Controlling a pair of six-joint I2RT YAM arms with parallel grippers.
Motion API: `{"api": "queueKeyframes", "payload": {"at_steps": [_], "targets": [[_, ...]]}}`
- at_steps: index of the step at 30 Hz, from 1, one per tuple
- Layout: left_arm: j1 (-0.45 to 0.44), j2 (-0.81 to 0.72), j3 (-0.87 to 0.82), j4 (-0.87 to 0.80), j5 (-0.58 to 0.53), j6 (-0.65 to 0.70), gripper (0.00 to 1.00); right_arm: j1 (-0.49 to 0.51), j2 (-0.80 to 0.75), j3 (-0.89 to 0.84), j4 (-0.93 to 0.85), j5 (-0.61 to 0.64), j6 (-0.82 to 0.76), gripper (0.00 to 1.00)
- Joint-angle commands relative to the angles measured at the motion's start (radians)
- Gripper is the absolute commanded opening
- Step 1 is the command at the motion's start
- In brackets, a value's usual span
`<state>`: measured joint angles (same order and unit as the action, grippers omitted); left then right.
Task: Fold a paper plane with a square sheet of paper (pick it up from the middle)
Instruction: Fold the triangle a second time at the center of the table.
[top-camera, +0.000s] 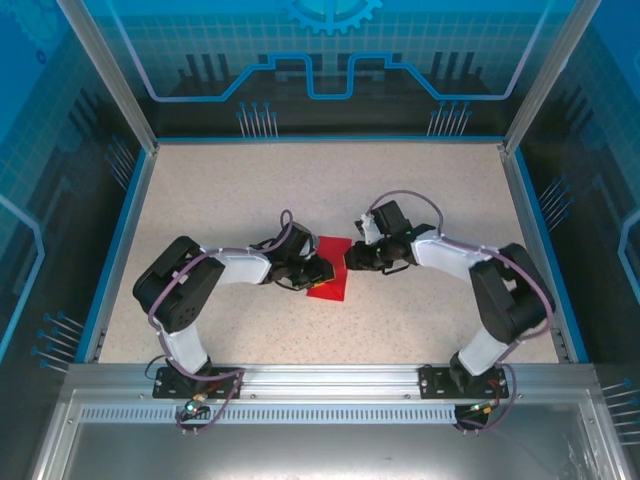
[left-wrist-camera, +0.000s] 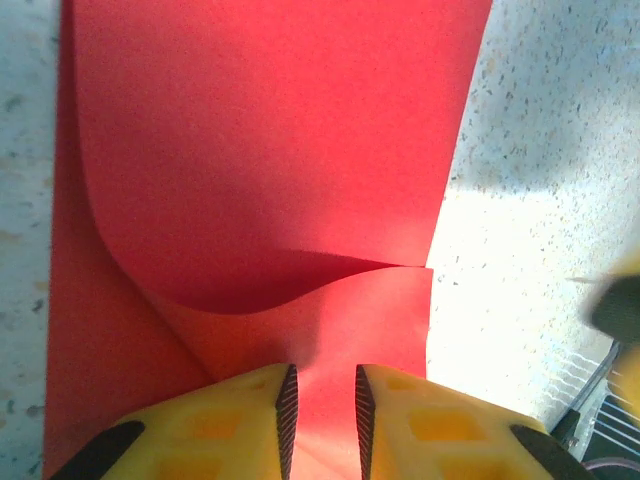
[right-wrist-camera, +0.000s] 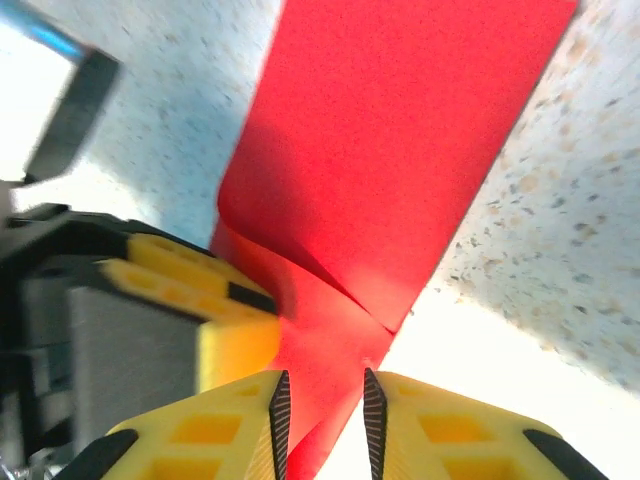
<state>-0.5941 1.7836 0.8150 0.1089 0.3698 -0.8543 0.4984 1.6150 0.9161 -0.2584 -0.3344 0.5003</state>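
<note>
Left claw (left-wrist-camera: 322, 400), right claw (right-wrist-camera: 324, 405): jaws slightly apart, square sheet of paper (left-wrist-camera: 270, 150) between.

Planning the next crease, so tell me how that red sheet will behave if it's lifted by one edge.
Probably floppy: the red sheet bows up in a soft curve where its flap lifts off the layer below. Likely very light, so apt to slide on the flat speckled table if pushed.
</note>
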Motion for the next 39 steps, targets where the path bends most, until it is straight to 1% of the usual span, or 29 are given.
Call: {"api": "queueKeyframes", "payload": {"at_steps": [1, 3, 4, 7, 9, 11, 16, 21, 27, 33, 39], "targets": [[-0.006, 0.03, -0.022, -0.052, -0.04, -0.016, 0.24, 0.049, -0.064, -0.031, -0.082, 0.074, 0.003, 0.29], [-0.006, 0.034, -0.022, -0.049, -0.037, -0.017, 0.24, 0.08, -0.082, -0.031, -0.084, 0.064, 0.012, 0.27], [-0.006, 0.036, -0.022, -0.049, -0.037, -0.019, 0.24, 0.092, -0.081, -0.059, -0.079, 0.054, 0.02, 0.25], [-0.006, 0.034, -0.028, -0.041, -0.038, -0.028, 0.22, 0.135, -0.056, -0.071, -0.049, 0.012, 0.055, 0.16], [-0.006, 0.031, -0.034, -0.041, -0.045, -0.032, 0.2, 0.158, -0.03, -0.08, -0.027, 0.001, 0.072, 0.11], [-0.006, 0.028, -0.037, -0.044, -0.049, -0.031, 0.2, 0.173, -0.003, -0.086, -0.005, -0.015, 0.087, 0.09], [-0.006, 0.026, -0.044, -0.045, -0.052, -0.033, 0.18, 0.198, 0.047, -0.067, 0.015, -0.023, 0.096, 0.08], [-0.006, 0.026, -0.043, -0.043, -0.053, -0.033, 0.18, 0.199, 0.073, -0.043, 0.004, -0.012, 0.09, 0.08], [-0.006, 0.028, -0.041, -0.047, -0.054, -0.037, 0.18, 0.2, 0.112, -0.057, 0.005, -0.011, 0.095, 0.07], [-0.006, 0.026, -0.04, -0.056, -0.064, -0.038, 0.18, 0.197, 0.084, -0.079, -0.02, 0.0, 0.085, 0.07], [-0.007, 0.026, -0.038, -0.06, -0.064, -0.039, 0.18, 0.196, 0.04, -0.044, -0.025, -0.012, 0.083, 0.08]]}}
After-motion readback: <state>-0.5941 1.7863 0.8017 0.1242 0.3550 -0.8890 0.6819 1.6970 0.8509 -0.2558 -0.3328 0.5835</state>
